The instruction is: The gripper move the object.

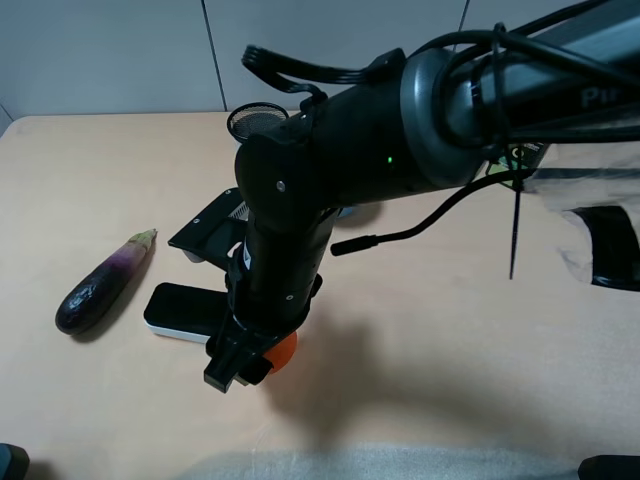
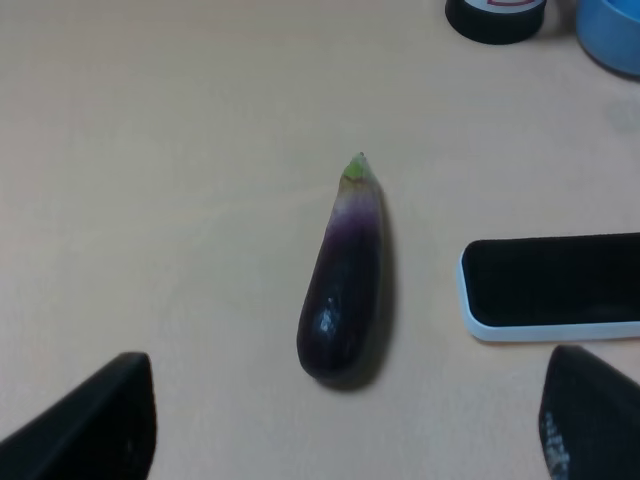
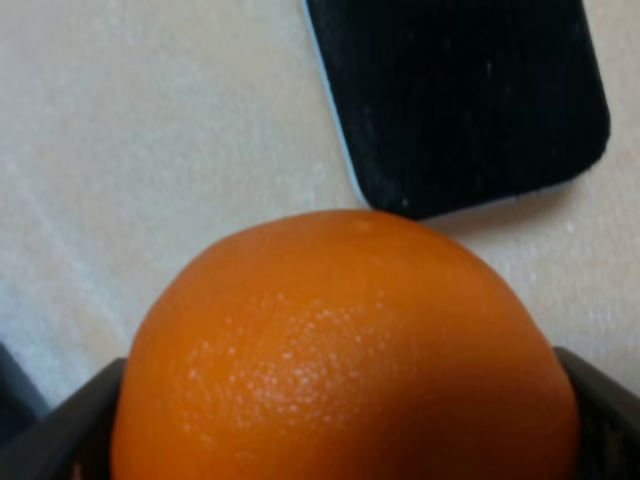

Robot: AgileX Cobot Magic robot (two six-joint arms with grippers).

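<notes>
The orange mandarin (image 1: 284,350) lies low over the tan table (image 1: 450,340), just left of the front centre. My right gripper (image 1: 243,366), a black claw on the thick arm reaching across from the right, is shut on it. In the right wrist view the mandarin (image 3: 350,360) fills the space between both fingers (image 3: 60,430), which press on its sides. My left gripper (image 2: 350,415) is open and empty, hovering over the table before the purple eggplant (image 2: 345,290). In the high view only a dark bit of it shows at the bottom left corner.
The eggplant (image 1: 103,283) lies at the left. A flat black pad with a white rim (image 1: 183,310) sits between eggplant and mandarin, also in the wrist views (image 2: 550,285) (image 3: 460,90). A black flat device (image 1: 210,232), a round black mesh item (image 1: 257,120) and a blue bowl (image 2: 615,35) stand further back.
</notes>
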